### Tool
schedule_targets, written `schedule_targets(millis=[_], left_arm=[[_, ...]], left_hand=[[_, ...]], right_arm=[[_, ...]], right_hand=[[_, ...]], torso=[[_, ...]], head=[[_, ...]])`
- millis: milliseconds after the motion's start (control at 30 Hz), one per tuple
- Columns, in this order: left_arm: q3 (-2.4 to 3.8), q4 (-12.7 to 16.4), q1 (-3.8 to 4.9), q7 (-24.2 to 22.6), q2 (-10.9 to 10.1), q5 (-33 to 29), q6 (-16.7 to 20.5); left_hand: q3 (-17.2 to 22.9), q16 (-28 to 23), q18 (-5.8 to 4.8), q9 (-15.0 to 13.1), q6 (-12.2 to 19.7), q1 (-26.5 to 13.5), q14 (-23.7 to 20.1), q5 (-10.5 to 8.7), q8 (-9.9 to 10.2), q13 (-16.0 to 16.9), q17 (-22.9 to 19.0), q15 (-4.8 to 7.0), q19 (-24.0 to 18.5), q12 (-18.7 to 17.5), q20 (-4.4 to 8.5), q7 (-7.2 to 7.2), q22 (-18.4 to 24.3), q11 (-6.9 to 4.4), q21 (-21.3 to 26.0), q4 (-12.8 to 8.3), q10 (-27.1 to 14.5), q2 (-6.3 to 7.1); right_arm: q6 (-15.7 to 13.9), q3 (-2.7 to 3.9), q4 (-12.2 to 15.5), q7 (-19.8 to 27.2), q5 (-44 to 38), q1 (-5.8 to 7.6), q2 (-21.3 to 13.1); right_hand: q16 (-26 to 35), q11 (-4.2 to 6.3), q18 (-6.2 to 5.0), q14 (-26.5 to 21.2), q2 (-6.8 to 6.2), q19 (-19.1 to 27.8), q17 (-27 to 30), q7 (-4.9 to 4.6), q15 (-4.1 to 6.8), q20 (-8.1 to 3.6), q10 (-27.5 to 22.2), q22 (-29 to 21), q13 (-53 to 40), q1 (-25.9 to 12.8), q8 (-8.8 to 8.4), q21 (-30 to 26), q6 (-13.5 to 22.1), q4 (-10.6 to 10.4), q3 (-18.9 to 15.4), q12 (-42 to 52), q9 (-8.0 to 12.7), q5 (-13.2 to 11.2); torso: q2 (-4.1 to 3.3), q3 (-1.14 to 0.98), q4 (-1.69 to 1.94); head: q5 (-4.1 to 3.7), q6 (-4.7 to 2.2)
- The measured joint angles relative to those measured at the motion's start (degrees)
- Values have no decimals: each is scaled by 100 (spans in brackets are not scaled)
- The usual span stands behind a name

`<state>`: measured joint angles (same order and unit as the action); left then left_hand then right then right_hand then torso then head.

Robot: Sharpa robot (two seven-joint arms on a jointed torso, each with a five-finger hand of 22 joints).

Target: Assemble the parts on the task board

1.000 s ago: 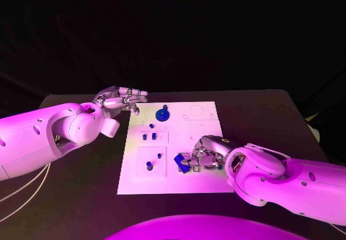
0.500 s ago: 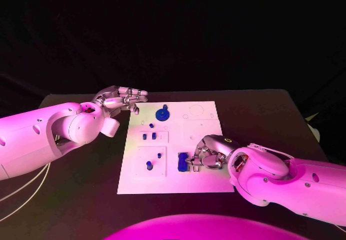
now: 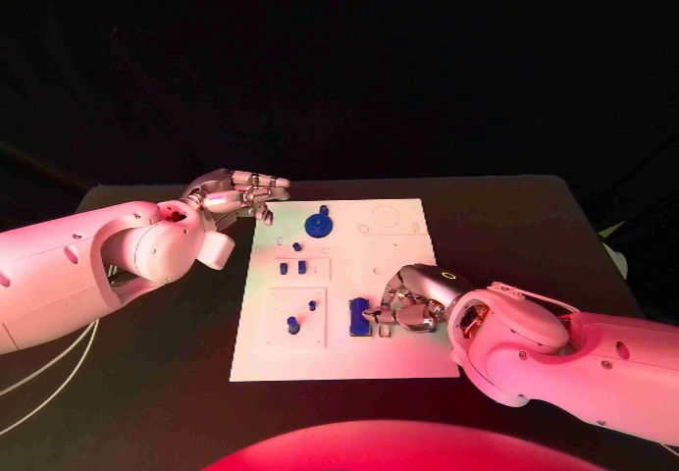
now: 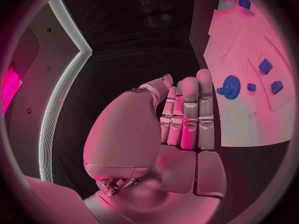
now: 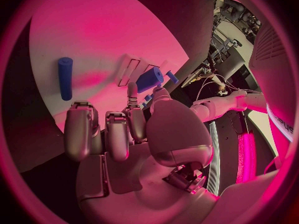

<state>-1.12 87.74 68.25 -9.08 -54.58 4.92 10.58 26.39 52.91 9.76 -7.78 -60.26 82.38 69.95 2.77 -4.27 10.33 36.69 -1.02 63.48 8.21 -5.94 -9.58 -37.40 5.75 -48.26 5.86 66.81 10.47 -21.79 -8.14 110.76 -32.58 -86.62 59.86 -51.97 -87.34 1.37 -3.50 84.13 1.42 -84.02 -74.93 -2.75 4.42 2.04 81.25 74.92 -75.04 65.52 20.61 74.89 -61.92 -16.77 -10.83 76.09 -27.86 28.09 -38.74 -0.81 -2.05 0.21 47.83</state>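
Note:
The white task board [image 3: 396, 250] lies in the middle of the table. A blue gear [image 3: 320, 226] sits near its far edge, and small blue pieces [image 3: 291, 267] stand in its left half. My right hand [image 3: 406, 308] is above the board's near right part, fingers curled. It pinches a blue block [image 3: 359, 317] that stands against the board. The right wrist view shows this block [image 5: 150, 79] at the fingertips and a blue cylinder [image 5: 65, 78] lying loose on the board. My left hand [image 3: 235, 193] hovers off the board's far left corner, fingers straight, holding nothing.
The black table [image 3: 156, 392] surrounds the board on all sides. In the left wrist view the gear [image 4: 231, 87] and two small blue pieces [image 4: 271, 77] lie just beyond my left hand [image 4: 187, 114].
The blue block was tilted in my right hand a second ago; now it stands straight on the board, with the hand slightly farther right. The left hand has not moved.

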Motion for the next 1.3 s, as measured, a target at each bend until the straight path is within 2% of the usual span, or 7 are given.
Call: schedule_targets(millis=[233, 367, 533, 967, 1167, 1300], left_arm=[[-1, -1, 0, 6, 1, 0, -6], [-2, -1, 0, 9, 0, 0, -10], [-2, -1, -1, 13, -1, 0, -13], [-3, 2, -1, 18, -12, 0, -17], [-4, 5, -1, 21, -16, 0, -19], [-4, 6, 0, 22, -17, 0, -19]], left_hand=[[0, 0, 0, 0, 0, 0, 0, 0, 0, 0, -5, 0, 0, 0, 0, 0, 0, 0, 0, 0, 0, 0], [0, 0, 0, 0, 0, 0, 0, 0, 0, -1, -6, 0, 0, 0, 0, 0, -1, 0, 0, 0, 0, 0], [0, 0, 0, -1, 0, 0, 0, 0, 0, -1, -5, 0, 0, 0, 0, 0, -1, 0, 0, 0, 0, 0], [0, 0, 1, -1, 0, 0, 0, 0, 0, -2, -5, 0, 0, 0, 0, 0, -1, 0, 0, 0, 0, 0], [0, 0, 0, -1, 0, 0, 0, 0, 0, -2, -5, 0, 0, 0, 0, 0, -1, 0, -1, 0, 0, 0], [0, 0, 0, -1, 0, 0, 0, 0, 0, -2, -5, 0, 0, 0, 0, 0, -1, 0, -1, 0, 0, 0]], right_arm=[[-23, 0, 81, 38, 9, 0, -1], [-15, 0, 105, 72, 17, 0, -2], [33, 0, 111, 113, 39, -1, 9], [149, 0, 59, 156, 98, -1, 67], [154, 0, -17, 143, 97, 1, 69], [156, 0, -69, 123, 84, 5, 62]], right_hand=[[-23, 20, 0, -20, -2, 0, 0, 20, 20, 0, 21, 0, -1, 2, 0, 27, -20, 23, -23, 0, -17, -106], [-23, 20, 0, -20, -78, 0, 0, 20, 20, 0, 21, -1, 0, 78, 22, 64, -20, 23, -55, 7, -24, -205], [-23, 41, 0, -20, -102, 0, 1, 20, 20, 0, 41, -1, 0, 102, 22, 65, -20, 23, -87, 22, -29, -268], [-45, 25, 0, -20, -109, 0, 2, 20, 20, 1, 56, -2, -1, 112, 22, 66, -20, 23, -87, 37, -34, -295], [-45, 39, 0, -20, -10, 4, 2, 41, 19, -3, 103, 3, -6, 200, 44, 132, -41, 23, -87, 113, -49, -317], [-71, 54, 1, -20, 107, 21, 2, 41, 19, -20, 133, 3, -15, 140, 67, 161, -42, 23, -87, 172, -54, -348]], torso=[[0, 1, 4], [0, 4, 4], [0, 7, 7], [-1, 4, 10], [-1, 4, 5], [-1, 5, 5]], head=[[-4, -3], [-4, 4], [3, 13], [32, 46], [37, 48], [40, 49]])
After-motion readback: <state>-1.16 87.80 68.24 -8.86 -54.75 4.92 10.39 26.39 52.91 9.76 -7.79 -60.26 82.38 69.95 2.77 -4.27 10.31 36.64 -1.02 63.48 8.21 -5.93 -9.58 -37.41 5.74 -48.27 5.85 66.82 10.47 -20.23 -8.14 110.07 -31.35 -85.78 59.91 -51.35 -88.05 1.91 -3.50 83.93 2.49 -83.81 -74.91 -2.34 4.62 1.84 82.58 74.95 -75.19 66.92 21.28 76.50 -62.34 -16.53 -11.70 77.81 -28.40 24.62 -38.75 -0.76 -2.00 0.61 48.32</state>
